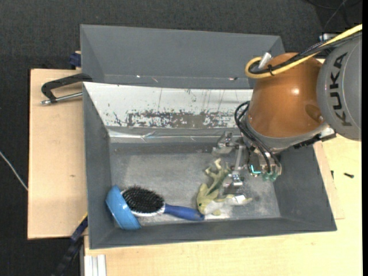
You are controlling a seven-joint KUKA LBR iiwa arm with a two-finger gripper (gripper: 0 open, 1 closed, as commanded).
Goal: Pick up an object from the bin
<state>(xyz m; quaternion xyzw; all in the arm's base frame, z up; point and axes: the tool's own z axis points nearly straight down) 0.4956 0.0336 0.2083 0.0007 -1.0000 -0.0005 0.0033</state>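
- A grey metal bin [98, 171] with sloping walls takes up the middle of the camera view; its back wall carries a band of dark specks and scuffs, and most of its floor is bare
- The robot arm comes in from the right: a grey arm link [345, 96] with black lettering, then a rounded orange cover [284, 102] about the wrist, which hangs over the right rear part of the bin
- Below that cover the metal jaws reach down toward the bin floor, right of centre, with their tips low beside the upper limbs of a pale yellow-green soft toy figure [210, 195]
- Whether the jaws are released or clenched cannot be told, since their tips merge with the toy and the metal parts about them; nor can it be told whether any part of the toy sits between them
- The toy figure lies on the floor close to the front wall, right of the middle, just under the jaws and a little to their left, its limbs sprawled
- A small whitish piece [240, 199] lies just beside the toy on its right; whether the two are joined is unclear
- A blue plastic hairbrush with black bristles [144, 201] lies along the front wall toward the left front corner, bristles up, rounded head to the left, handle pointing right
- The handle's end comes up to the toy's lower edge; the brush head is well apart from the jaws
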